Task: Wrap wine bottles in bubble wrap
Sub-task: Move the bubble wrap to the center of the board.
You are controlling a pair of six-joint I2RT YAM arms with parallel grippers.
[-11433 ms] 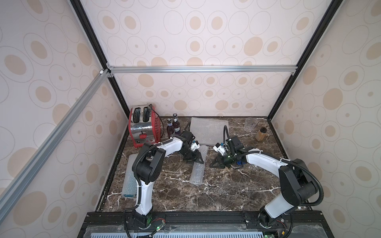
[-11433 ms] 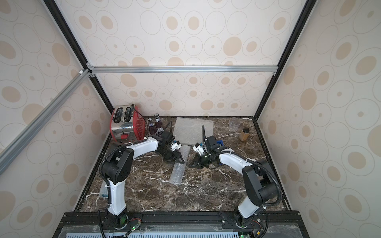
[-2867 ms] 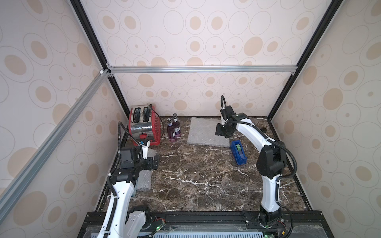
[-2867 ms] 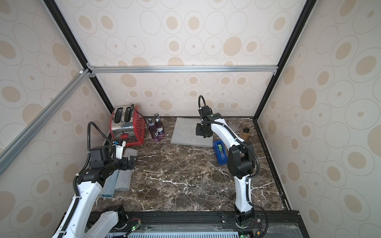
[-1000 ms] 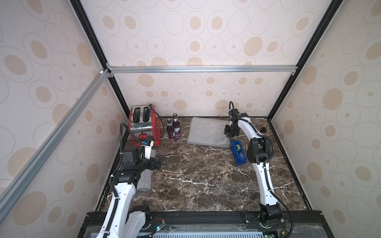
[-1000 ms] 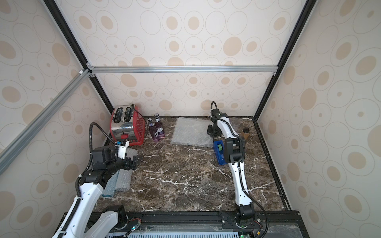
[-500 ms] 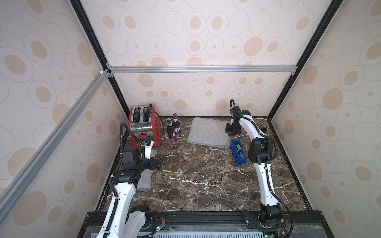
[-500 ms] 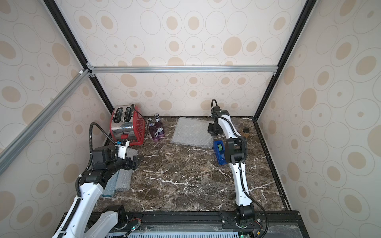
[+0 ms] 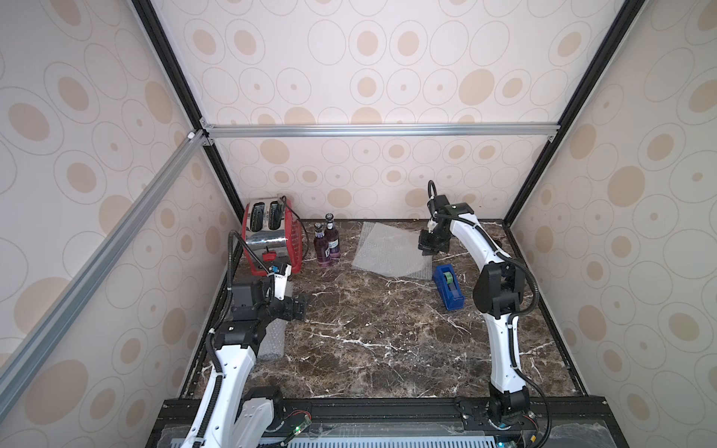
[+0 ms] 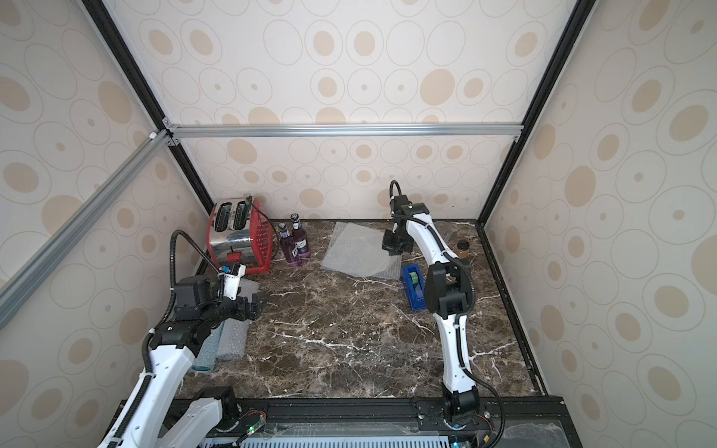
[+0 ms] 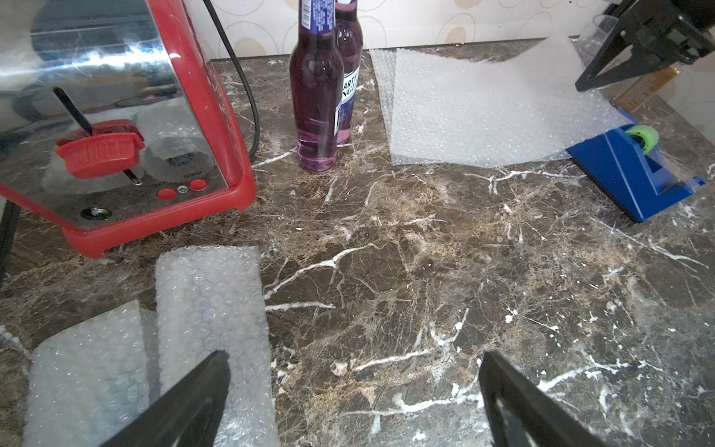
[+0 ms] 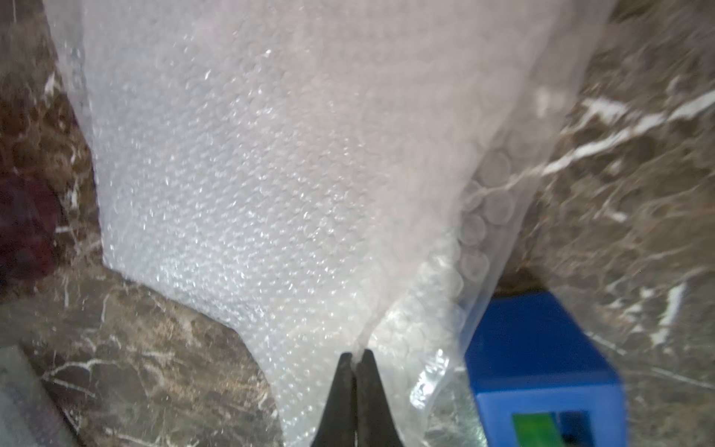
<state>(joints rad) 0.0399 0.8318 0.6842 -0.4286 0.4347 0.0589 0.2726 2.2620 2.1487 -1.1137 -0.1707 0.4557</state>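
Pinching the bubble wrap [image 12: 271, 174] by its edge, the right gripper [image 12: 355, 355] should next drag it clear for 2 purple bottles [image 11: 315, 100]; left gripper [image 11: 352, 358] hangs spread, empty.

the left arm [image 9: 232, 360] hides most of the bubble wrap rolls [image 9: 271, 341]; a brown jar [image 10: 463, 248] peeks from behind the right arm [image 10: 426, 236]; the purple wine bottles [image 11: 316, 96] lose their caps to the left wrist view's edge; a blurred tape dispenser [image 12: 541, 367] is cropped.
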